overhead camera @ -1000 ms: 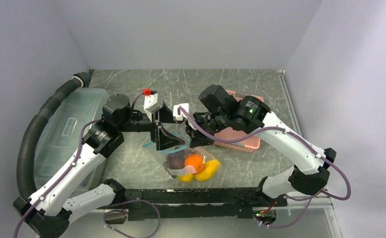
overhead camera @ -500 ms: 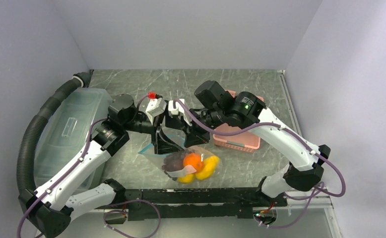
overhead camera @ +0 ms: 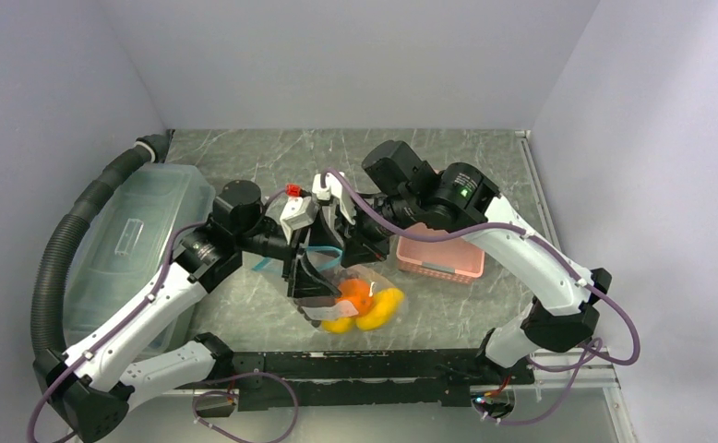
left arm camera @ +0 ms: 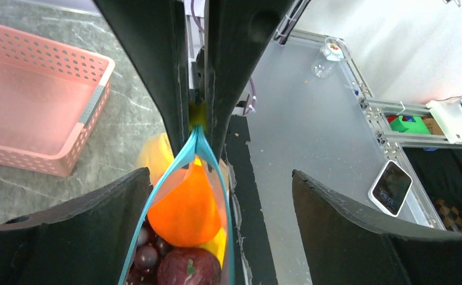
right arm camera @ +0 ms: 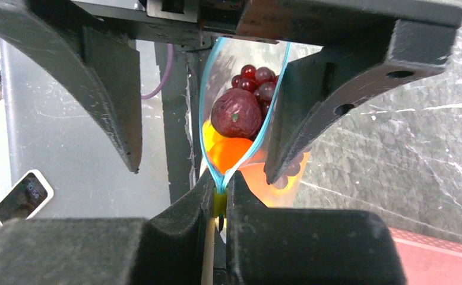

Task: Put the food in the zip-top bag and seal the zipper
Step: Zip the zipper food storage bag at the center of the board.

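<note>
Right wrist: my right gripper (right arm camera: 220, 199) clenched on narrow teal-blue zipper strip (right arm camera: 201, 124) at 6 o'clock; left gripper (left arm camera: 217, 178) released, straddling clear crinkly plastic bag (right arm camera: 258, 172).

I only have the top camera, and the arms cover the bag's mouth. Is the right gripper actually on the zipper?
Observer: Yes; the right gripper is shut on one end of the zipper.
Operator: Is the rest sealed?
Observer: No; past that pinch its two teal strips spread apart, with the orange ball visible between them.
Operator: And the other arm?
Observer: The left gripper is open, one finger either side of those strips.
</note>
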`<action>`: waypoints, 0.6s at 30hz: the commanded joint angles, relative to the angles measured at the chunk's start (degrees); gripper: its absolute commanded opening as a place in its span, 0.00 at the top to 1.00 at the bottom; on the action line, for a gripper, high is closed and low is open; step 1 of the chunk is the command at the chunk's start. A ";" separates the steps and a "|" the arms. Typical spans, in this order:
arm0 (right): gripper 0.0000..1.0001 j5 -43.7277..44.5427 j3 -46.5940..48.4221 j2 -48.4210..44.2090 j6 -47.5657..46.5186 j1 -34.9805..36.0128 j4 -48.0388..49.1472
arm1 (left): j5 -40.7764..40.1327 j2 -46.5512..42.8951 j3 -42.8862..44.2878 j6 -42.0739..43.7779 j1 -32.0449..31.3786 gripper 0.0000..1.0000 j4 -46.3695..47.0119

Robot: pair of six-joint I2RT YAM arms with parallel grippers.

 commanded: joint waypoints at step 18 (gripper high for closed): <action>1.00 1.72 3.41 -0.44 2.85 0.16 -0.15 | -6.65 -2.03 5.00 10.26 -0.54 0.91 -11.71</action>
